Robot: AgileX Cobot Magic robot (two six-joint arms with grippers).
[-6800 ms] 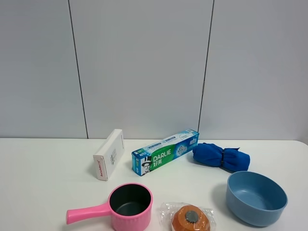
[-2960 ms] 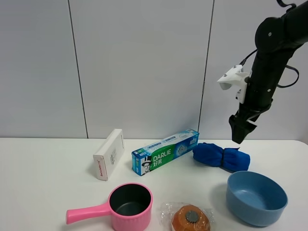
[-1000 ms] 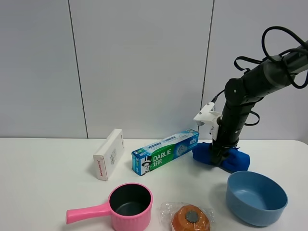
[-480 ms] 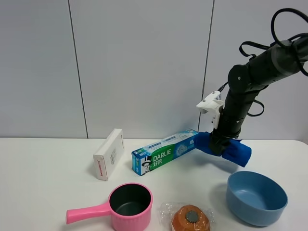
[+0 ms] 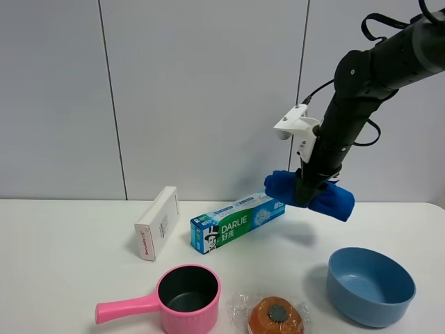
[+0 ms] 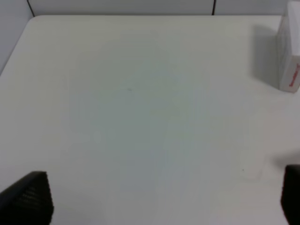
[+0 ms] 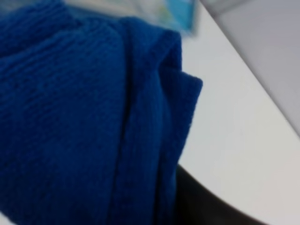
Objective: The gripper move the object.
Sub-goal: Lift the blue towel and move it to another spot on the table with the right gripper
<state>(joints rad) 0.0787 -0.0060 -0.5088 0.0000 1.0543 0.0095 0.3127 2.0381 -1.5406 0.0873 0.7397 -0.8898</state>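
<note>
My right gripper (image 5: 306,192) is shut on a rolled blue cloth (image 5: 328,203) and holds it in the air, well above the white table (image 5: 62,264), over the right end of the toothpaste box (image 5: 236,224). In the right wrist view the blue cloth (image 7: 70,117) fills most of the picture, and a dark finger (image 7: 201,206) shows beside it. My left gripper (image 6: 159,204) is open and empty over bare table; its dark fingertips (image 6: 28,199) sit wide apart. It is out of the exterior high view.
A white carton (image 5: 157,223) lies left of the toothpaste box and also shows in the left wrist view (image 6: 290,56). A pink saucepan (image 5: 186,296), a wrapped orange round item (image 5: 275,316) and a blue bowl (image 5: 370,285) stand along the table's front.
The right arm came down onto the blue cloth, closed on it and has lifted it up and slightly left off the table. Nothing else has moved.
</note>
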